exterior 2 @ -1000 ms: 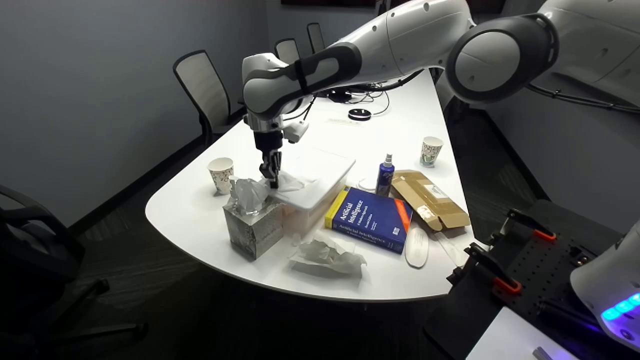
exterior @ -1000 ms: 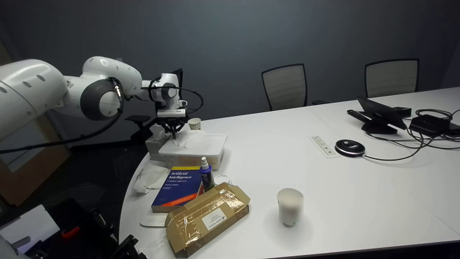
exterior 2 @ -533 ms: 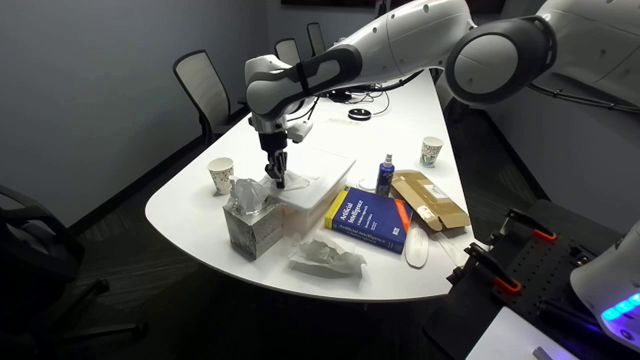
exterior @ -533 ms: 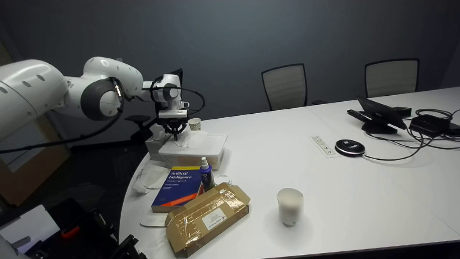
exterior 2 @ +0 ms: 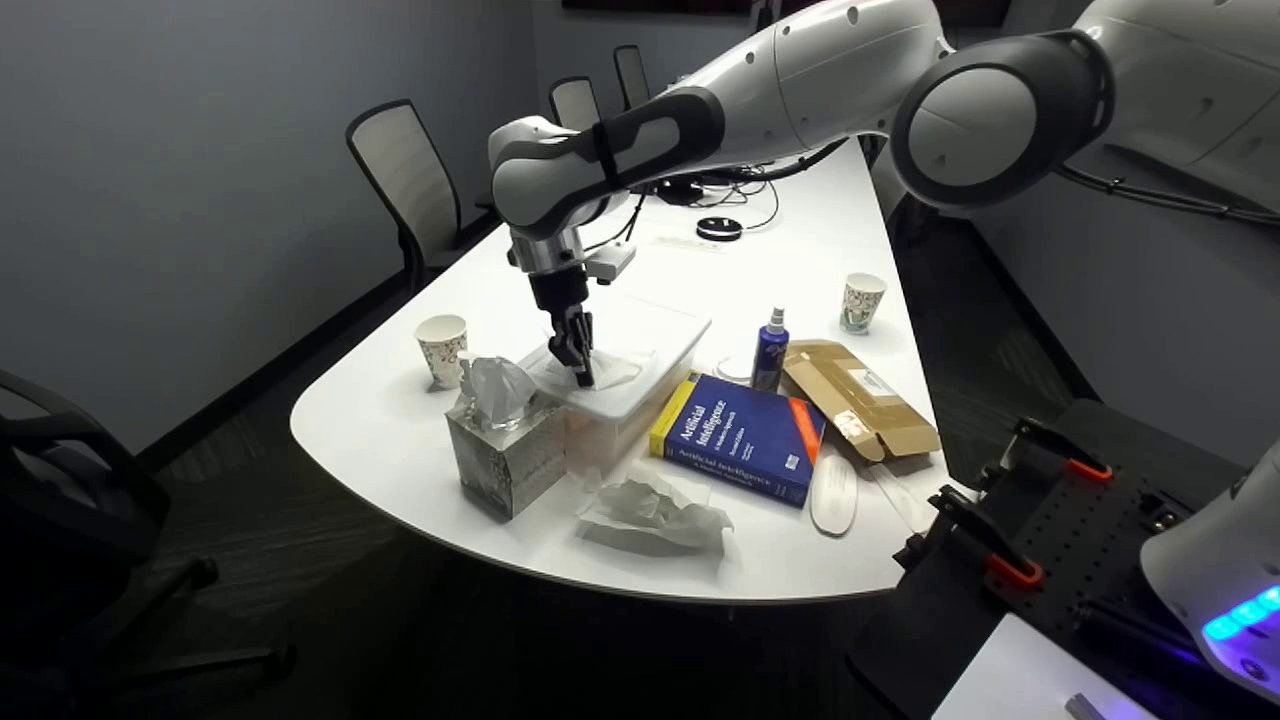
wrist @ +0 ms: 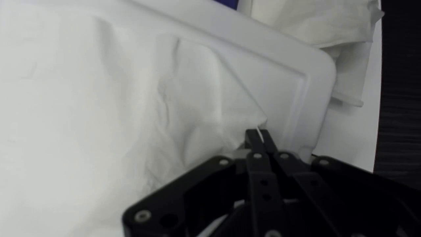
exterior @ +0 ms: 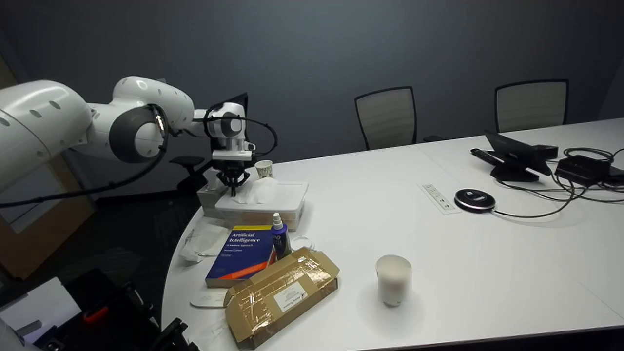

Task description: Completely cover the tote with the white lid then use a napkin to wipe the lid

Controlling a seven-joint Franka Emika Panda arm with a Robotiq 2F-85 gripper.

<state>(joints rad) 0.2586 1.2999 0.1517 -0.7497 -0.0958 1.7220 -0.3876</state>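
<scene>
The white lid (exterior: 292,191) lies flat on top of the whitish tote (exterior: 258,218) in both exterior views (exterior 2: 655,328). The tote's near wall (exterior 2: 602,437) shows below it. A thin white napkin (exterior: 263,191) lies crumpled on the lid, also in an exterior view (exterior 2: 615,370). My gripper (exterior 2: 584,381) points down at the lid's end beside the tissue box. In the wrist view the fingertips (wrist: 261,133) are shut with a thin white edge of the napkin (wrist: 197,92) between them. The napkin spreads left from the fingers; the lid's rounded corner (wrist: 317,65) shows bare.
A grey tissue box (exterior 2: 510,455) stands close against the tote's end, with a paper cup (exterior 2: 442,350) behind it. Crumpled paper (exterior 2: 655,515), a blue book (exterior 2: 740,437), a spray bottle (exterior 2: 770,350) and a cardboard box (exterior 2: 860,400) lie on the tote's other side.
My gripper has moved across the lid, away from the tissue box and toward the book side, and a little lower. The napkin has shifted along with it. The lid and tote have not moved.
</scene>
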